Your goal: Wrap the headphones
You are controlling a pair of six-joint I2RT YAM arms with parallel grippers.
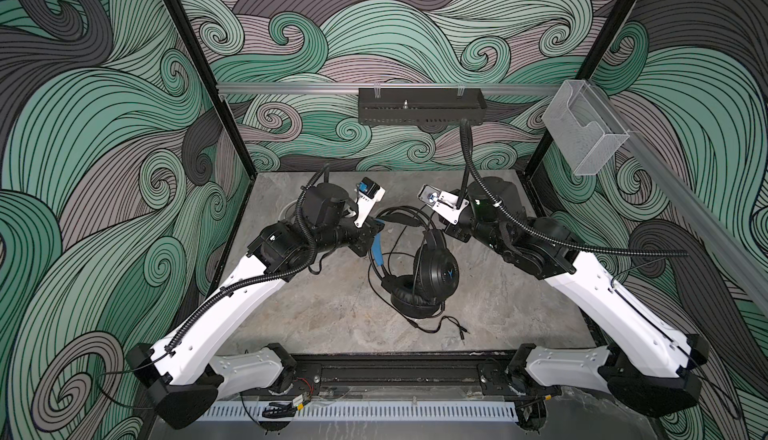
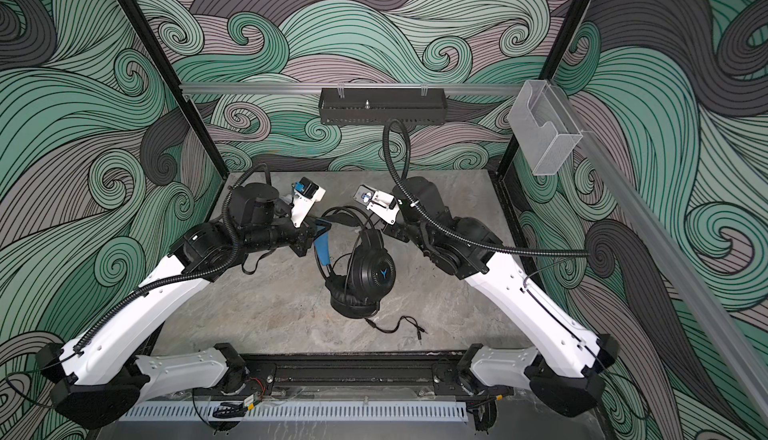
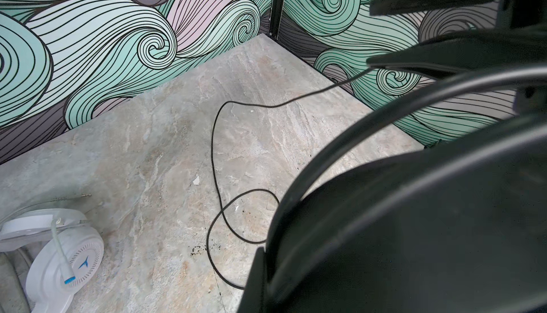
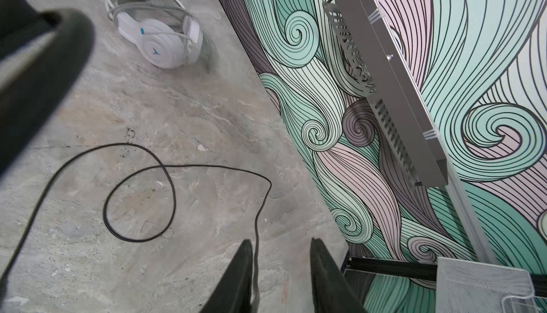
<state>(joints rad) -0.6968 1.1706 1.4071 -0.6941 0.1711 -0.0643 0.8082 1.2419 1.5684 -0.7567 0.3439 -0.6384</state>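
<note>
- Black headphones (image 1: pixel 428 275) at the middle of the bench (image 1: pixel 519 305): one cup held clear of the surface, the other on edge above it, headband arching up toward the far edge.
- Left gripper (image 1: pixel 374 229) at the band's left side, beside the blue lining; jaws closed, apparently clamping the band.
- Right gripper (image 4: pixel 281 242) just right of the band's top; jaws apart, black cable (image 4: pixel 139 202) lying along one finger's inner face, unpinched.
- Slack looped flat on the bench straight ahead of the right jaws, running off toward the left arm's side; plugs (image 1: pixel 455 332) toward the near edge. Right arm nearer the slack, so probably the one to re-grip and carry it round the band.
- White headphones (image 4: pixel 159 36) well apart, near the far edge toward the left corner, pale cable seemingly gathered about it.
- Black tray (image 1: pixel 419 111) on the far rail and clear holder (image 1: pixel 582 134) on the right rail: nothing of the task in either.
</note>
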